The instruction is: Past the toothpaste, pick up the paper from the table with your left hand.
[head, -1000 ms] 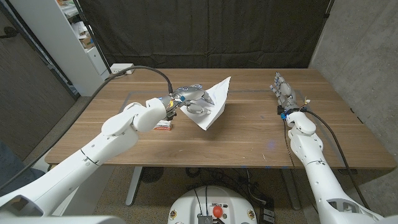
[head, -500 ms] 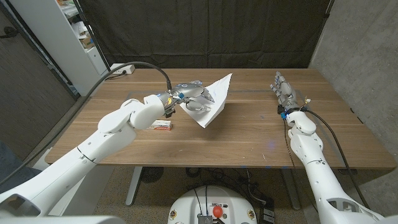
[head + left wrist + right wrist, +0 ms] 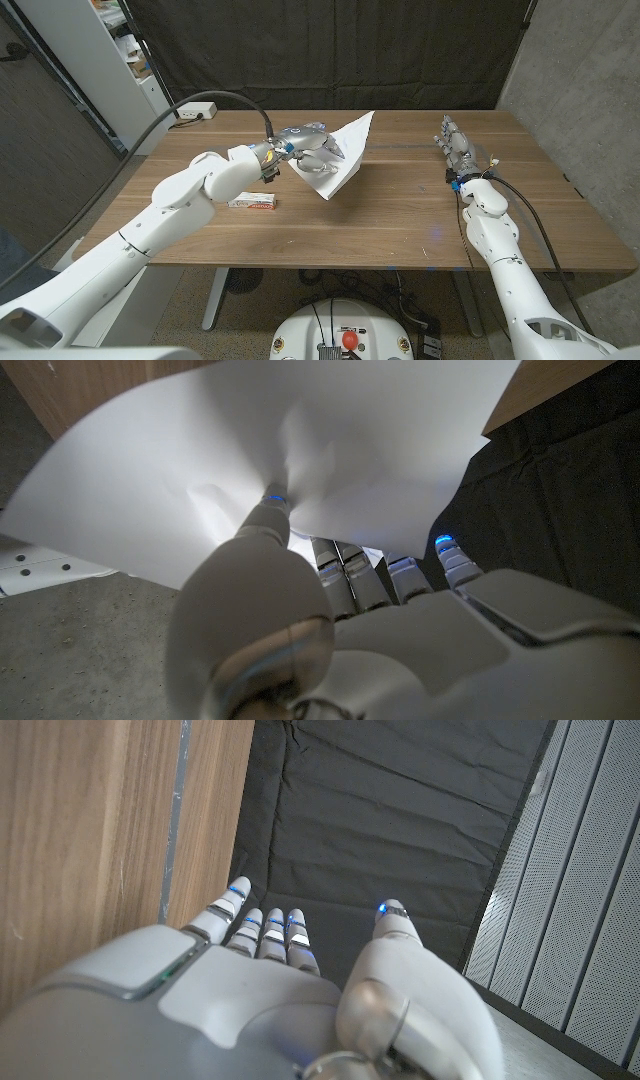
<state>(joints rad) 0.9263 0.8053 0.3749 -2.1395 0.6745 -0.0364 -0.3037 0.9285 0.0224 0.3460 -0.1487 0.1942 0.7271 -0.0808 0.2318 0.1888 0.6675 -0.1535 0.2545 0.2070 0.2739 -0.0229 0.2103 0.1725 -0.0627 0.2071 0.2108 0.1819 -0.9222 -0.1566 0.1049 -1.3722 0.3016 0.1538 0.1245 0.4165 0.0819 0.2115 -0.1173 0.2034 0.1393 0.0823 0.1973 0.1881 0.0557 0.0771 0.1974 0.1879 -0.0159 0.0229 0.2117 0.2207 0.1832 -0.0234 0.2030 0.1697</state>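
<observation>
My left hand [image 3: 305,148] holds the white sheet of paper [image 3: 343,160] lifted off the table, tilted with one corner pointing up toward the back. In the left wrist view the paper [image 3: 200,470] bends around my thumb, pinched against the fingers [image 3: 345,565] of my left hand [image 3: 330,630]. The toothpaste box [image 3: 252,201], white with red print, lies on the table under my left forearm. My right hand [image 3: 455,148] hovers on its edge above the right side of the table with its fingers [image 3: 262,925] stretched out and nothing in them.
The wooden table [image 3: 400,215] is bare in the middle and toward its front edge. A white power strip [image 3: 195,110] with a black cable sits at the back left corner. A white shelf [image 3: 110,50] stands to the left; a dark curtain hangs behind.
My left hand has raised the paper higher and carried it slightly toward the back. The forearm moved off the toothpaste box, which now shows fully. The right hand stayed put.
</observation>
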